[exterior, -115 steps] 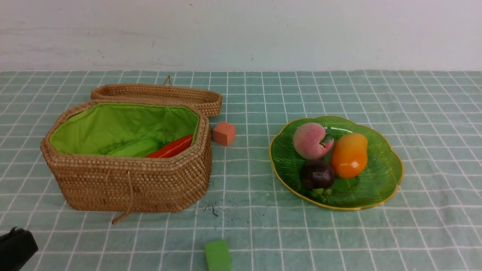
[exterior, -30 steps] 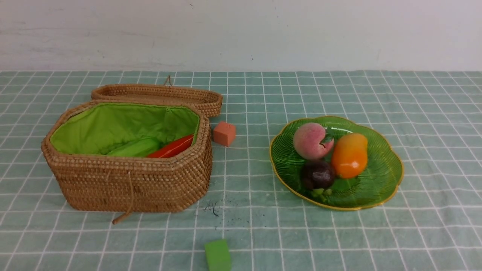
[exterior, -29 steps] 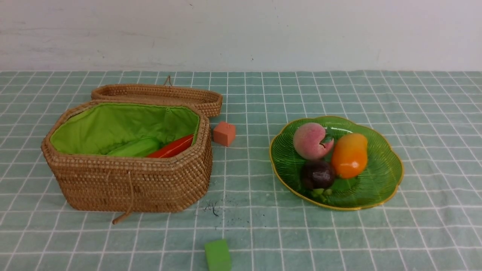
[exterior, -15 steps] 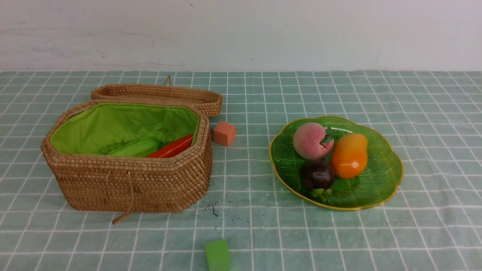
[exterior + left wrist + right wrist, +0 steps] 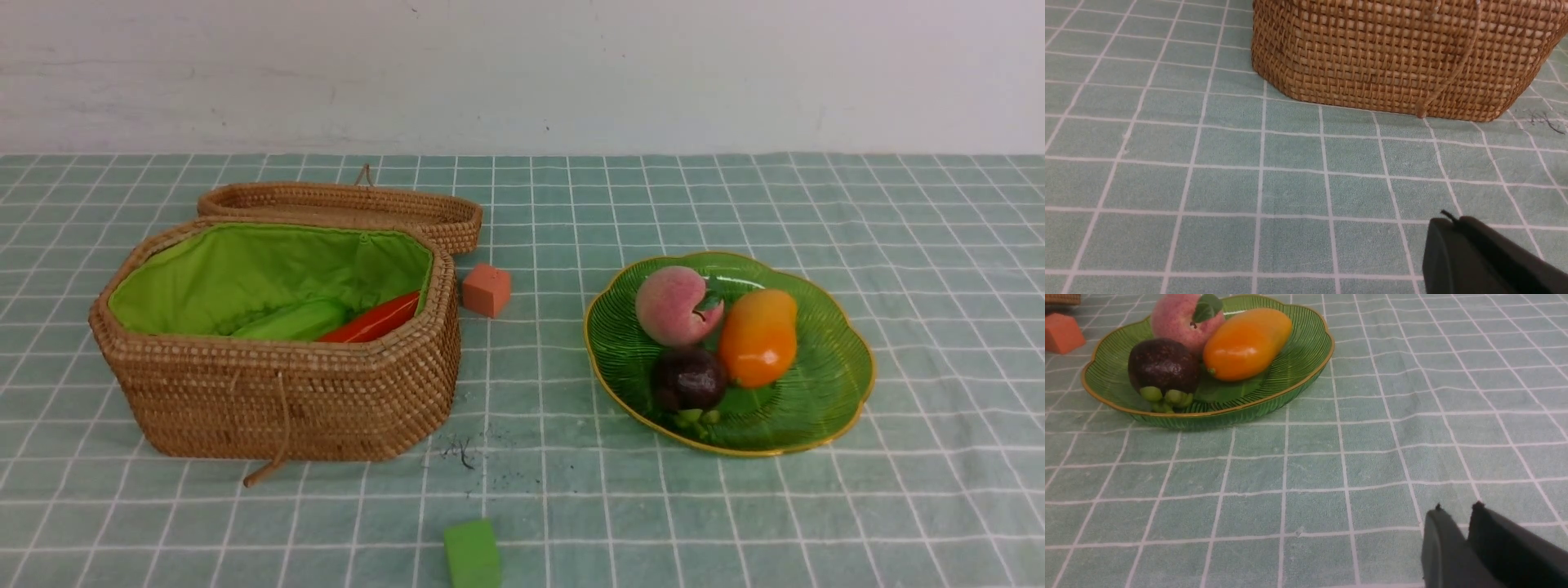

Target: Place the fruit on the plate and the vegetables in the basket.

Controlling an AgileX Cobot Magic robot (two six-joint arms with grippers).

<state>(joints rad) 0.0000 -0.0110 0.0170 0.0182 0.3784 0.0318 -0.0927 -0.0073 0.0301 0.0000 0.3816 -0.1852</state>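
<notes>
Front view, starting close: a small green block (image 5: 473, 554) lies alone on the checked cloth (image 5: 571, 498), nearest the robot. No arm shows in this picture. The left wrist view shows the left gripper (image 5: 1447, 222) low over the cloth, near the basket's wall, pinched tight and holding nothing. The right wrist view shows the right gripper (image 5: 1455, 512) over bare cloth, away from the plate, with a thin gap between its jaws and nothing in it.

A bit farther stands the basket (image 5: 286, 392) on the left and the plate (image 5: 816, 400) on the right. On the plate sit the mangosteen (image 5: 687, 377), the mango (image 5: 758, 336) and the peach (image 5: 671, 305), all touching. So the fruit looks done.

In the basket I can see the cucumber (image 5: 292, 320) and the red pepper (image 5: 374, 320). The eggplant cannot be seen; the near wall may hide it, so I cannot tell if the vegetables are all in.

Behind are the orange cube (image 5: 486, 288) and the basket's lid (image 5: 343, 208)
</notes>
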